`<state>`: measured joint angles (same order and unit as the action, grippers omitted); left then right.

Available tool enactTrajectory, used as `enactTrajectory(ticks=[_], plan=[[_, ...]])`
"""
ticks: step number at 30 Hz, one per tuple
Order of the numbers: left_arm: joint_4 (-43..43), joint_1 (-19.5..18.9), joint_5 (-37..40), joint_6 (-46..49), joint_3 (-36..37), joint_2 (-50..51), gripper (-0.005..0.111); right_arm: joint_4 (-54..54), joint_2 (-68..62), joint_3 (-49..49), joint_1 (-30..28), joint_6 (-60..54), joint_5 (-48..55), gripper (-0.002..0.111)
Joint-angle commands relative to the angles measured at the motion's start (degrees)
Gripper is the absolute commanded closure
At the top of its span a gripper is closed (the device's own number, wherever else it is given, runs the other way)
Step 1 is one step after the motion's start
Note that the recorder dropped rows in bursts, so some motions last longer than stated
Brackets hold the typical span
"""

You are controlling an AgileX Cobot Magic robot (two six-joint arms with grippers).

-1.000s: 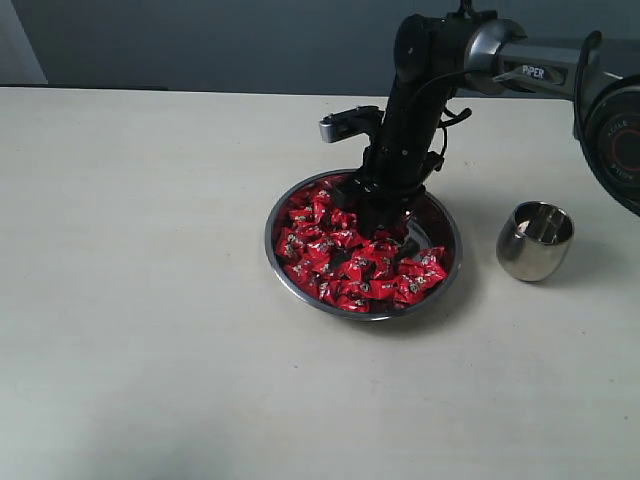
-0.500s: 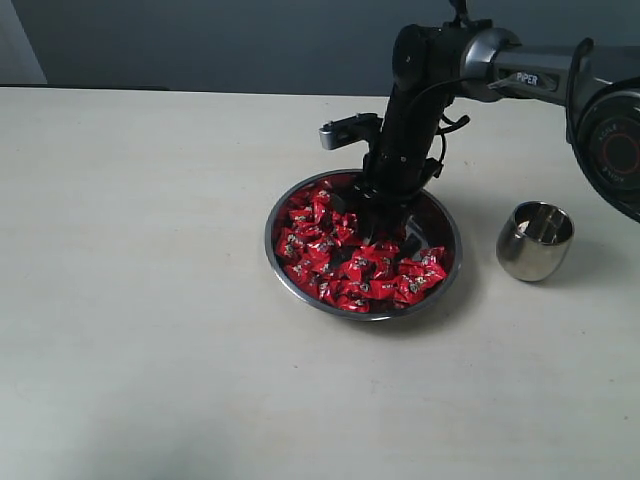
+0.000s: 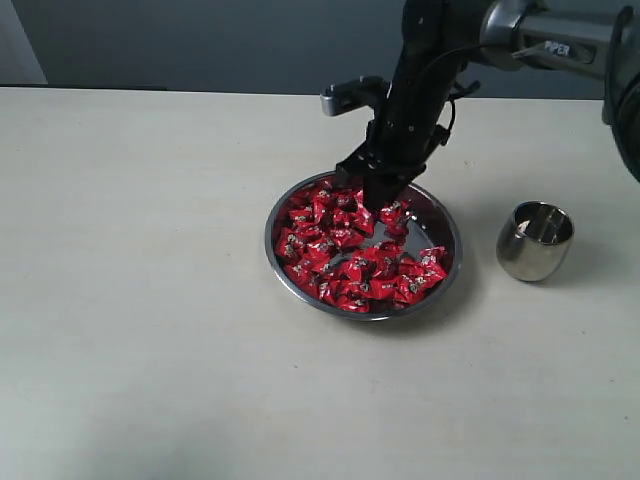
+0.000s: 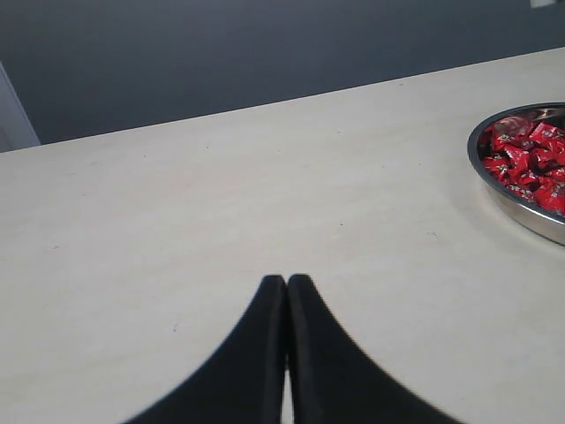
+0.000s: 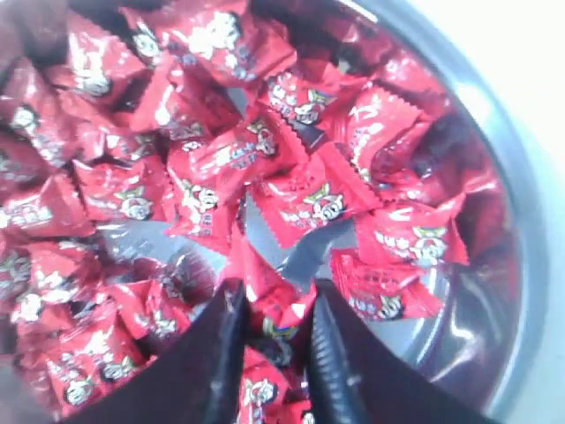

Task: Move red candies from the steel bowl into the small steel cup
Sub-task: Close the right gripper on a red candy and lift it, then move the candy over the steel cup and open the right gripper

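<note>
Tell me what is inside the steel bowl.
Red candies cover most of the steel bowl, with bare steel showing toward the cup. The right gripper pinches one candy above them. Anything under the pile is hidden.

Pale tabletop [image 3: 150, 350]; dark grey wall [image 3: 200, 40] behind.

Soft, even light; faint shadow beside small steel cup [image 3: 535, 240]. Right wrist close-up blurry, red candies [image 5: 309, 203] glinting.
</note>
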<state>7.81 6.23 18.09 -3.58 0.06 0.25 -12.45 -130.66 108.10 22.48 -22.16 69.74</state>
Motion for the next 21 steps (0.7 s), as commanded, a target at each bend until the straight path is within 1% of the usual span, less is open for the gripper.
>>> enactTrajectory(ticks=[1,3,7,9,11,13,18,21], plan=[[-0.1,0.2,-0.3,-0.3,-0.1,-0.2,0.106,0.8,5.9,0.0,-0.1,0.2,0.2,0.104],[-0.1,0.2,-0.3,-0.3,-0.1,-0.2,0.106,0.4,8.8,-0.9,-0.1,0.3,0.2,0.104],[-0.1,0.2,-0.3,-0.3,-0.1,-0.2,0.106,1.1,14.5,-9.9,-0.2,-0.2,0.2,0.104],[-0.1,0.2,-0.3,-0.3,-0.1,-0.2,0.106,3.9,17.8,-14.9,-0.9,3.5,0.2,0.104],[-0.1,0.2,-0.3,-0.3,-0.1,-0.2,0.106,7.2,22.6,-20.8,-2.6,8.0,0.2,0.104],[-0.1,0.2,-0.3,-0.3,-0.1,-0.2,0.106,10.4,25.6,-24.4,-4.7,11.4,0.2,0.104],[-0.1,0.2,-0.3,-0.3,-0.1,-0.2,0.106,11.4,26.8,-30.1,-11.9,12.4,-1.3,0.104],[-0.1,0.2,-0.3,-0.3,-0.1,-0.2,0.106,11.5,26.8,-31.5,-14.0,12.8,-3.5,0.104]])
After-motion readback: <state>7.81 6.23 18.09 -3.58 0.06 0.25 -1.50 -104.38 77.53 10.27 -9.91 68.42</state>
